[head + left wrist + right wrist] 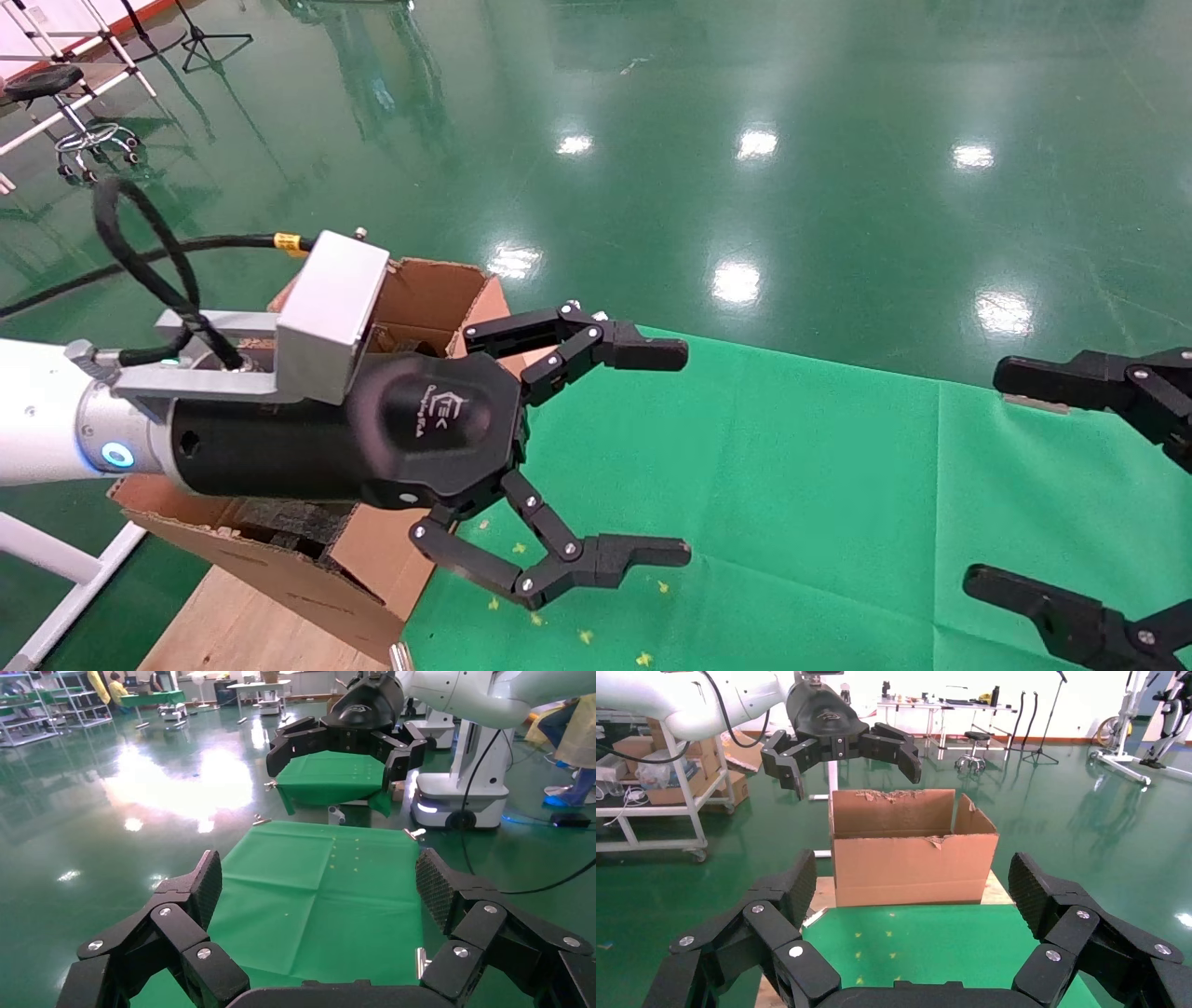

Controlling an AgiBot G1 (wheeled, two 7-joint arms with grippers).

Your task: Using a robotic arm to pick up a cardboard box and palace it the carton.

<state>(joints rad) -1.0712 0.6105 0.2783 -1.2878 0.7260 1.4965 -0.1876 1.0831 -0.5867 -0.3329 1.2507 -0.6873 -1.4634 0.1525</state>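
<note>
The left gripper (666, 454) hangs spread wide and empty, the carton (419, 298) just behind and below its wrist. The right gripper (1001, 480), also spread, idles well apart. The cardboard box appears in the head view and the right wrist view.

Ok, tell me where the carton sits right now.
In the head view the carton stands at the robot's left, on a wooden board beside the green cloth, partly hidden behind the open left gripper.
</note>
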